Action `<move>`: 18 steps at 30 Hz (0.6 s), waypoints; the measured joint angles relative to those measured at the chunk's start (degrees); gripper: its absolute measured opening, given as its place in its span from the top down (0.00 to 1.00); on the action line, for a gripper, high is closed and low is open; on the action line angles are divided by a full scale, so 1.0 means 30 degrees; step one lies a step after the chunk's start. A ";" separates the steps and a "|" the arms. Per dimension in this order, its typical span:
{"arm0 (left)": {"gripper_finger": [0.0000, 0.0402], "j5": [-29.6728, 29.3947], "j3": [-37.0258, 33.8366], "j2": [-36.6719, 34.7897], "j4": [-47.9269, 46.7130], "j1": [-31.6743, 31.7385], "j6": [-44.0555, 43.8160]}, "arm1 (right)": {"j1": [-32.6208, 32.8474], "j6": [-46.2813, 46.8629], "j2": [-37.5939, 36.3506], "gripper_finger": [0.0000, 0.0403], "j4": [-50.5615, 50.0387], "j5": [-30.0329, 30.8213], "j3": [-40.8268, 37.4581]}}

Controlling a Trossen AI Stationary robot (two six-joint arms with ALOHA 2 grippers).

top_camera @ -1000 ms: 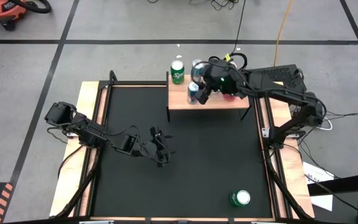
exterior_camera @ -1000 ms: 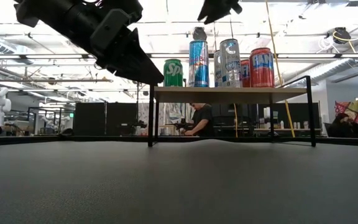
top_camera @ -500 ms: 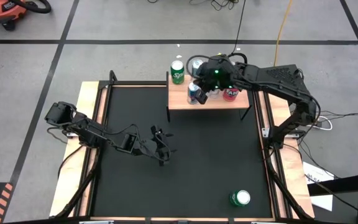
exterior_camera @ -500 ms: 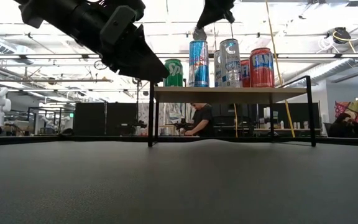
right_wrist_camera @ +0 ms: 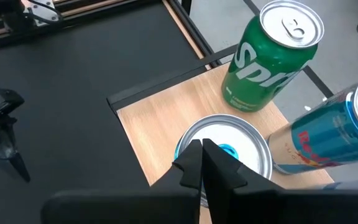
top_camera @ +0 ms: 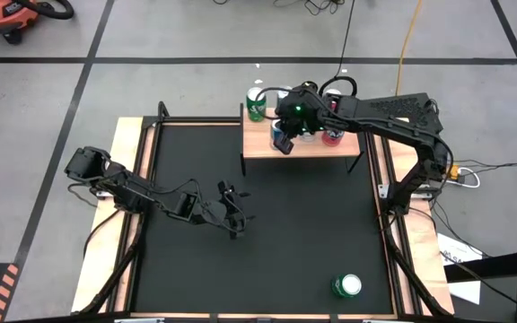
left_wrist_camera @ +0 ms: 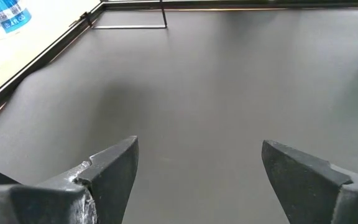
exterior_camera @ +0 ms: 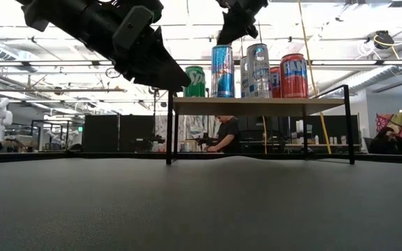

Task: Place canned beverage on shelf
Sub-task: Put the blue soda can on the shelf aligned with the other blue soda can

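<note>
Over the shelf (top_camera: 302, 144), we see the right end effector (right_wrist_camera: 204, 163) pinched closed above a silver can top (right_wrist_camera: 224, 147). Left end effector (left_wrist_camera: 197, 171) hangs open over the table (top_camera: 294, 233).

Cans (exterior_camera: 257, 70) crowd the shelf (exterior_camera: 257, 105); table (top_camera: 267, 224) beneath.

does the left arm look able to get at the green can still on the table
Probably yes: the left gripper hangs open over bare table, and nothing stands between it and the green can near the front right corner, though reach is uncertain.
</note>
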 joint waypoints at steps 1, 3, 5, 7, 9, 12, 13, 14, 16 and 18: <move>0.17 -0.0007 0.0000 0.0000 -0.0001 0.0000 0.0007 | 0.0000 -0.0013 0.0004 1.00 -0.0064 0.0027 -0.0003; 0.17 -0.0007 0.0000 0.0000 -0.0007 0.0000 0.0012 | -0.0036 -0.0250 0.0007 1.00 -0.0189 0.0088 -0.0003; 0.17 -0.0007 0.0000 0.0000 -0.0015 0.0000 0.0005 | -0.0044 -0.0548 0.0007 1.00 -0.0329 0.0253 -0.0003; 0.17 -0.0007 0.0000 0.0000 -0.0015 0.0000 0.0012 | -0.0038 -0.0723 -0.0022 1.00 -0.0547 0.0980 -0.0003; 0.17 -0.0007 0.0000 0.0000 -0.0021 0.0000 0.0011 | -0.0036 -0.0992 -0.0027 1.00 -0.0683 0.1457 -0.0003; 0.17 -0.0013 0.0000 0.0000 -0.0022 0.0000 0.0012 | -0.0112 -0.1273 -0.0036 1.00 -0.0763 0.1632 -0.0003; 0.17 -0.0015 0.0000 0.0000 -0.0022 0.0000 0.0012 | -0.0138 -0.1386 -0.0036 1.00 -0.0765 0.1628 -0.0003; 0.17 -0.0015 0.0000 0.0000 -0.0022 0.0000 0.0009 | -0.0161 -0.1504 -0.0036 1.00 -0.0773 0.1635 -0.0003; 0.17 -0.0015 0.0000 0.0000 -0.0022 0.0000 0.0009 | -0.0257 -0.1694 -0.0036 1.00 -0.0786 0.1642 -0.0009; 0.17 -0.0015 0.0000 0.0000 -0.0022 0.0000 0.0005 | -0.0369 -0.1939 -0.0036 1.00 -0.0797 0.1966 -0.0018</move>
